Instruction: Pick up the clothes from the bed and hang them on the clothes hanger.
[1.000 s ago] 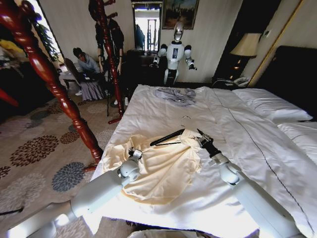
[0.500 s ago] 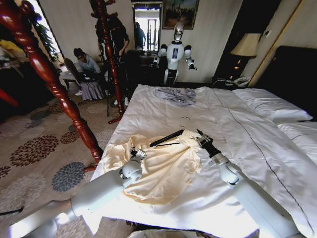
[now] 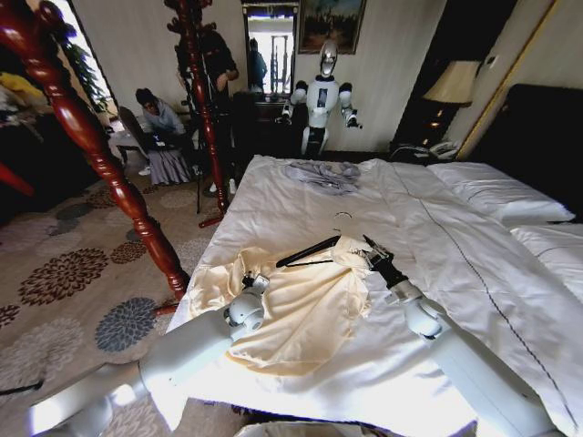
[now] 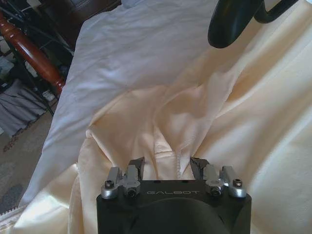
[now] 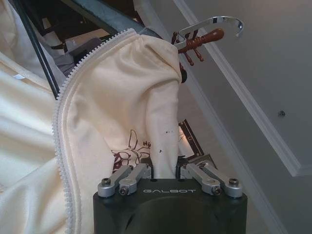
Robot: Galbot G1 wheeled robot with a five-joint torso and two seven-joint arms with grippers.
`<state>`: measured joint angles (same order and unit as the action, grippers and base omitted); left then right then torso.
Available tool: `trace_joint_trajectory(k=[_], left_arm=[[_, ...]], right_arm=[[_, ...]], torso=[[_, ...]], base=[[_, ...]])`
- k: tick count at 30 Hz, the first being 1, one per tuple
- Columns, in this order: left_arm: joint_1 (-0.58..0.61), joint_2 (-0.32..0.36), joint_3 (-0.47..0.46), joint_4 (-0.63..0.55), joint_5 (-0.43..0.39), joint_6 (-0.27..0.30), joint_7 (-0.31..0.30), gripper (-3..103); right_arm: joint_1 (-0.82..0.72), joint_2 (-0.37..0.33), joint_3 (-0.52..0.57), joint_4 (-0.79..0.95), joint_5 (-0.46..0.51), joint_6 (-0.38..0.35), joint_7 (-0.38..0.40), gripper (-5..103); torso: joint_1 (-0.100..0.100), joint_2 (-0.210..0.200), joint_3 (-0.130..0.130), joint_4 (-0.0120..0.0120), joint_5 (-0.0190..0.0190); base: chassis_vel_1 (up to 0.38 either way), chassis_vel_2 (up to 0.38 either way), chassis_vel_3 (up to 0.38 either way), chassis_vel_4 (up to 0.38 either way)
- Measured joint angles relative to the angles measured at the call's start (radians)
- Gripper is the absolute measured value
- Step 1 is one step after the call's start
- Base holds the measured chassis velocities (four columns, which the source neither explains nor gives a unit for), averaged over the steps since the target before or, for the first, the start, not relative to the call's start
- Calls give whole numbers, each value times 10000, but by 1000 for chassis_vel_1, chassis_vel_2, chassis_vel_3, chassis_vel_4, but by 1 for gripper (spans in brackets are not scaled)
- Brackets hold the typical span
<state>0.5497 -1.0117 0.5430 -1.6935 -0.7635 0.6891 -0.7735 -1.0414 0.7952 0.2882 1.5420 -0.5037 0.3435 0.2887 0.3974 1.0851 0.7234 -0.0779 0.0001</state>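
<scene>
The cream-yellow zip-up jacket (image 3: 296,305) lies near the bed's (image 3: 428,237) left edge, over the black hanger (image 3: 308,251). The right gripper (image 5: 165,170) is clamped on its neckline; the left gripper (image 4: 167,165) is spread over a fold.

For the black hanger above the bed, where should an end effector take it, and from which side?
Judging by its pose, take the clothes hanger on its bare black arm, coming down from above. That arm sticks out in the air, clear of the jacket; the other arm is inside the jacket's neck, which the right end effector grips.
</scene>
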Motion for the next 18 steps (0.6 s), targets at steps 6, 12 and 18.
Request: trace_joint_trajectory(k=[6,12,18], left_arm=[[103,-59,-97,63,8,-12,50,35],[94,-116,-123,149,11,-34,144,14],[131,-125,-158,232,47,-61,155,0]], right_arm=[[26,30,0,-21,-29,9,4,20],[-2,24,1,-22,-29,15,10,20],[-22,15,15,-22,-6,16,15,20]], torso=[[0,0,0,0,0],[0,0,0,0,0],[0,0,0,0,0]], base=[[0,0,0,0],[0,0,0,0],[0,0,0,0]])
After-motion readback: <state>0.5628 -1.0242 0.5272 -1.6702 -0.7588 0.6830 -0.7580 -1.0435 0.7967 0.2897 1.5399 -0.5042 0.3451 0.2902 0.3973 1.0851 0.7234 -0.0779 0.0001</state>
